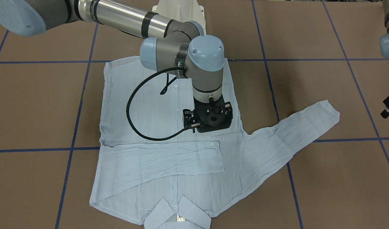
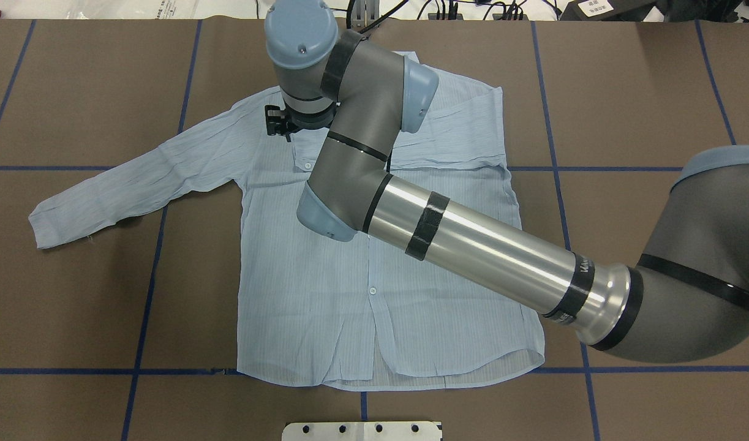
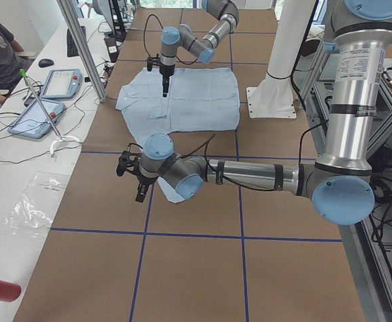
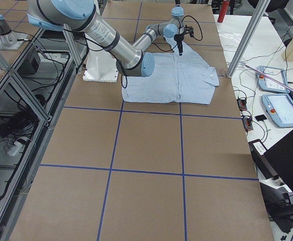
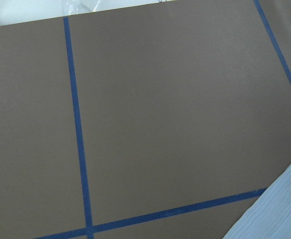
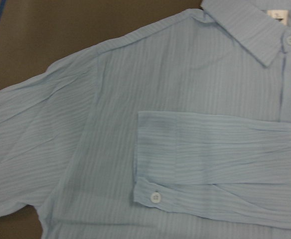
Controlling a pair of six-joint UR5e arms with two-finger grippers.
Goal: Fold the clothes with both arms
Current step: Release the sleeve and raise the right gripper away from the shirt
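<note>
My light blue shirt [image 2: 325,294] lies flat, buttons up, mid-surface [image 2: 625,92], its collar [image 1: 178,213] toward the far edge, one sleeve [image 1: 162,160] folded across the chest, the other sleeve [image 1: 293,133] stretched toward my left end, with my right fingers [image 3: 164,86] over the chest and my left fingers [image 3: 141,192] near that cuff, though I cannot tell whether either pair is open or closed.

Your right arm [image 2: 472,245] slants across the shirt [image 2: 325,294] from the robot's right and blocks any pass over the shirt's body on that side. Its cable loop [image 1: 128,108] curls over the cloth beside the right hand [image 1: 208,122]. The spread sleeve [image 2: 135,177] has bare desk [image 2: 74,294] all round it. The left hand [image 3: 132,178] hovers near its cuff. A metal post [image 3: 82,50] stands at the desk's operator-side edge.
</note>
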